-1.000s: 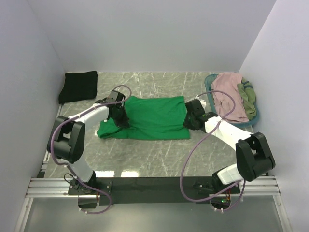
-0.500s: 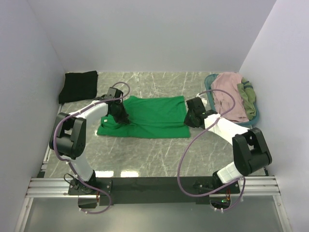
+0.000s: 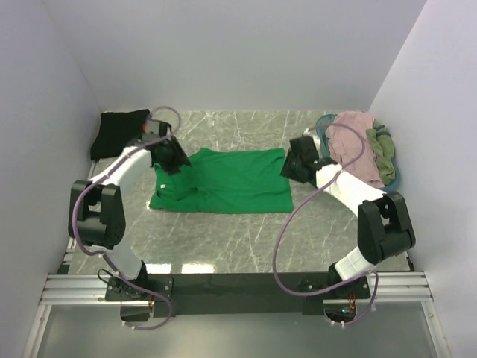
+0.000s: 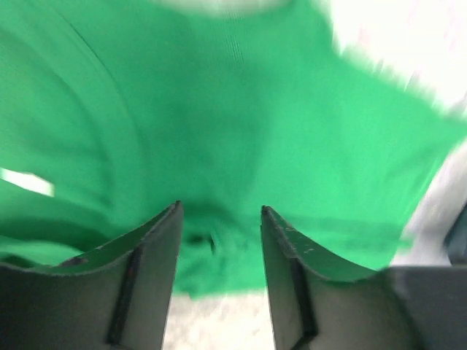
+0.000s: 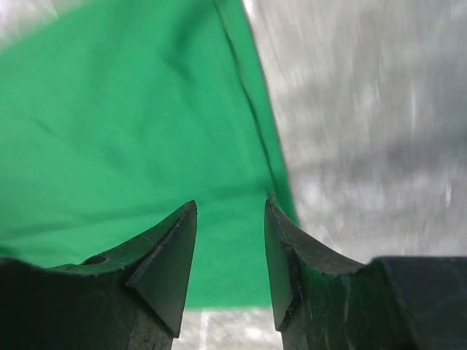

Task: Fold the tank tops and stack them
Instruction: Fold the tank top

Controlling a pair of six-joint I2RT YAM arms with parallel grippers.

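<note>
The green tank top [image 3: 231,183] lies flat mid-table as a wide rectangle, its left end a little rumpled, and both arms sit at its far corners. The left gripper [image 3: 173,158] and the right gripper [image 3: 297,162] have their jaws apart with nothing between them, only green cloth below. So a lengthwise fold looks laid down, and the step in hand is probably the gap between folds. The next move would call for a fresh pinch on one short end, carried across to halve the piece, before it goes to the folded black tank top [image 3: 119,133] in the far left corner, which looks like the start of the stack. The left wrist view is blurred, so whether the straps are tucked in neatly is hard to say. At the right, the teal basket [image 3: 394,177] holds the pink top [image 3: 350,145] and the olive top [image 3: 381,149], not yet folded. The left arm lies between the green piece and the black one, so it must swing clear, or carry the cloth itself.
</note>
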